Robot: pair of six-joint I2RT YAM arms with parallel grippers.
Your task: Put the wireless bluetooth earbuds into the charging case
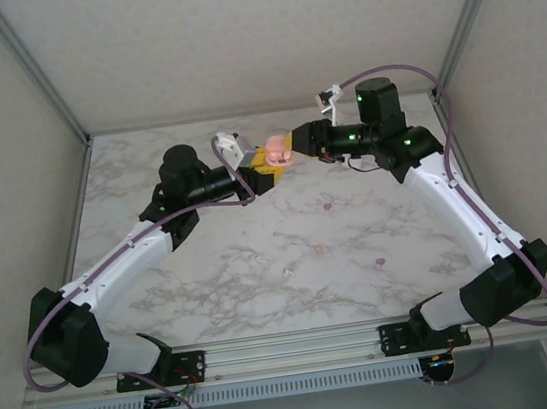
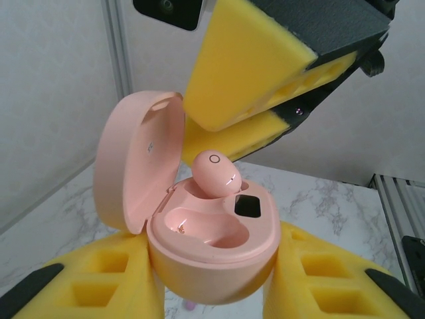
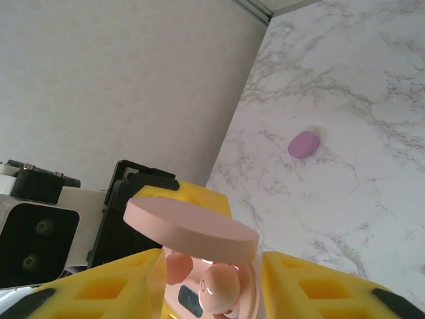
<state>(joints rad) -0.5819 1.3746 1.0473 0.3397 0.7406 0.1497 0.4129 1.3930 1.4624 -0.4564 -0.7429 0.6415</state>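
Left wrist view: left gripper (image 2: pixel 212 292) clamps the open charging case (image 2: pixel 219 262). One peach earbud (image 2: pixel 216 174) sits tilted in the twelve-o'clock socket, apparently not fully seated. Right gripper (image 3: pixel 212 292) hovers over it, jaws parted, clear of the bud. Six-o'clock socket empty; task judged under half done.

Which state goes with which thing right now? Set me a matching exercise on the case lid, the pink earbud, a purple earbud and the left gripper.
Things:
1. case lid
2. pink earbud
3. purple earbud
4. left gripper

States:
A. lying loose on the marble table
B. shut on the pink charging case
C. swung open
D. sitting tilted in one slot of the case

Pairs: 1-C, 2-D, 3-A, 4-B.
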